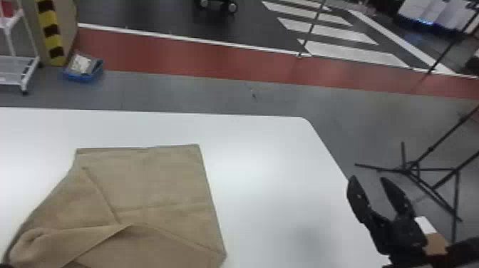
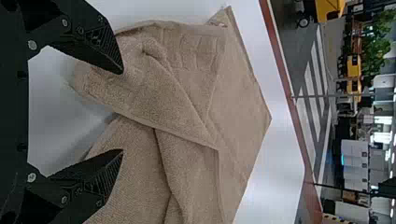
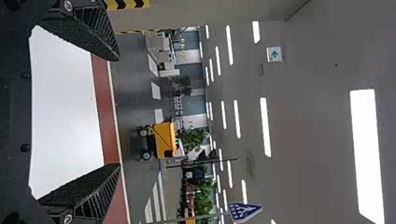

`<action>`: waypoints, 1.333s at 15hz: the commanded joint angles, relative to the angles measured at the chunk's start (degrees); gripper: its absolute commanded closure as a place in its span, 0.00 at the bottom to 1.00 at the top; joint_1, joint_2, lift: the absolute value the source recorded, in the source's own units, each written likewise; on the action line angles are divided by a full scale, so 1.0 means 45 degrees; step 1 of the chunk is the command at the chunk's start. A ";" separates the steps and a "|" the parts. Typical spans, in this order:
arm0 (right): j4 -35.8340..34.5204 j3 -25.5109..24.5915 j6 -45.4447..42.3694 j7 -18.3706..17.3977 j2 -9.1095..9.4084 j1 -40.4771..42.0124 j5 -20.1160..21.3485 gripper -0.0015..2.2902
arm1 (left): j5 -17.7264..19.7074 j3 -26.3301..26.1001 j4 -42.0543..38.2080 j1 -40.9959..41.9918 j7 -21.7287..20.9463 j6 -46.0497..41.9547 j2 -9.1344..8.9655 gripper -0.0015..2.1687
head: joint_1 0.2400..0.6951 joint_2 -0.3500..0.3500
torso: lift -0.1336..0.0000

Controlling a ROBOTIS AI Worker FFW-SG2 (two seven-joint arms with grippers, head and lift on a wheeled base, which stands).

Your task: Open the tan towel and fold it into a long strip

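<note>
In the head view the tan towel [image 1: 160, 181] lies on the left part of the white table, with a flat squared far end and loose folds and a rolled bulge nearer the bottom left. My right gripper [image 1: 369, 183] stands open past the table's right edge, well away from the cloth. The right wrist view shows that gripper [image 3: 114, 112] with nothing between its fingers. In the left wrist view my left gripper [image 2: 122, 112] is open close to the towel [image 2: 187, 93], whose folded flap lies in front of the parted fingertips.
The white table [image 1: 271, 160] has a rounded far right corner. Beyond its right side stands a black tripod [image 1: 410, 169] on the floor. A blue tray [image 1: 83, 69] and a white rack [image 1: 17, 60] are on the floor at the far left.
</note>
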 commanded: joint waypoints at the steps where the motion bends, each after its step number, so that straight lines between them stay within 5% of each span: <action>1: 0.0087 0.0017 0.0001 0.0001 -0.0019 -0.0060 -0.0019 0.03 | -0.0337 -0.0093 0.0432 -0.0212 -0.0003 -0.0118 -0.0092 0.18 | 1.00 0.00 | 0.10; 7: 0.0146 0.0036 0.0001 0.0177 -0.0078 -0.0118 -0.0332 0.03 | -0.0610 0.0239 0.0764 -0.0368 0.0075 -0.0001 -0.0092 0.24 | 1.00 0.00 | 0.10; 10: 0.0126 0.0095 0.0001 0.0177 -0.0078 -0.0196 -0.0332 0.03 | -0.0395 0.0513 0.0764 -0.0388 0.0114 0.0116 -0.0092 0.42 | 1.00 0.00 | 0.10; 13: 0.0068 0.0290 0.0392 0.0157 -0.0136 -0.0509 0.0195 0.03 | -0.0376 0.0571 0.0647 -0.0407 0.0094 0.0116 -0.0092 0.77 | 1.00 0.03 | 0.10; 16: -0.0147 0.0817 0.2267 0.0079 -0.0273 -0.2013 0.4063 0.03 | -0.0376 0.0454 0.0237 -0.0446 0.0114 0.0077 -0.0092 0.80 | 1.00 0.07 | 0.10; 18: -0.0382 0.1970 0.3204 0.0079 -0.0937 -0.3106 0.7422 0.03 | -0.0298 0.0317 0.0119 -0.0563 0.0114 0.0038 -0.0092 0.80 | 1.00 0.13 | 0.10; 20: -0.0362 0.3200 0.5079 0.0079 -0.1503 -0.4435 0.9238 0.03 | -0.0278 0.0298 0.0100 -0.0583 0.0094 0.0077 -0.0092 0.80 | 1.00 0.22 | 0.10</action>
